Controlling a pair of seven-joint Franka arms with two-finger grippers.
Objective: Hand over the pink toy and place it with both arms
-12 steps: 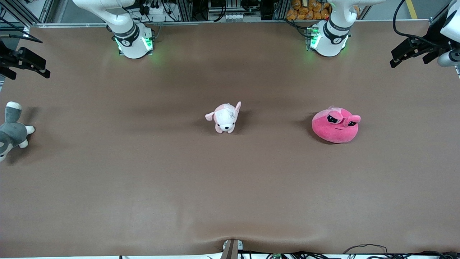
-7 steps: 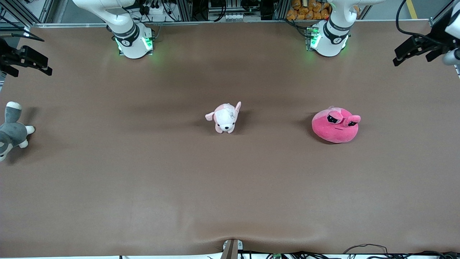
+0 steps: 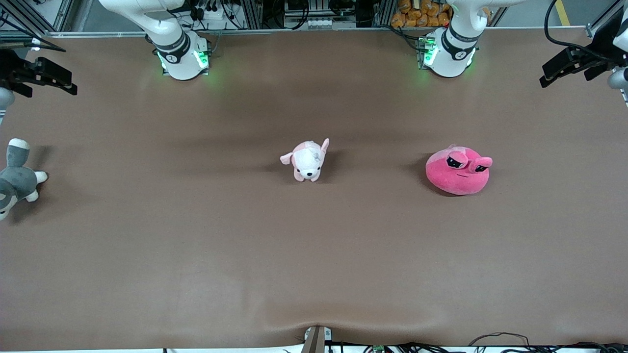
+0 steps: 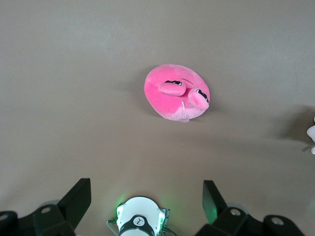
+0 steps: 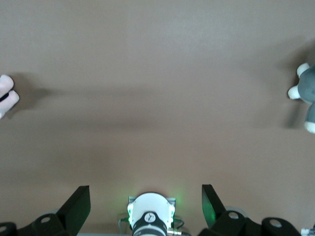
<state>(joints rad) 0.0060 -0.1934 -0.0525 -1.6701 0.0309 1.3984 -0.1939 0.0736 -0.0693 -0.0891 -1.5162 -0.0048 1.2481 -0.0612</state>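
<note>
The pink toy [image 3: 458,171] [image 4: 177,99] sits on the brown table [image 3: 314,255], toward the left arm's end, eyes up, with nothing touching it. Beside it, around the middle of the table and well apart from it, stands a small pale pink-and-white puppy plush [image 3: 307,160]. A grey-and-white husky plush [image 3: 17,177] [image 5: 306,97] lies at the edge of the right arm's end.

The left gripper [image 3: 569,67] [image 4: 146,196] hangs high over the table's edge at the left arm's end, well apart from the pink toy, its two fingers spread wide and holding nothing. The right gripper [image 3: 46,78] [image 5: 145,201] hangs over the edge of the table at the right arm's end, above the husky plush's side of the table, its fingers likewise wide apart and empty.
</note>
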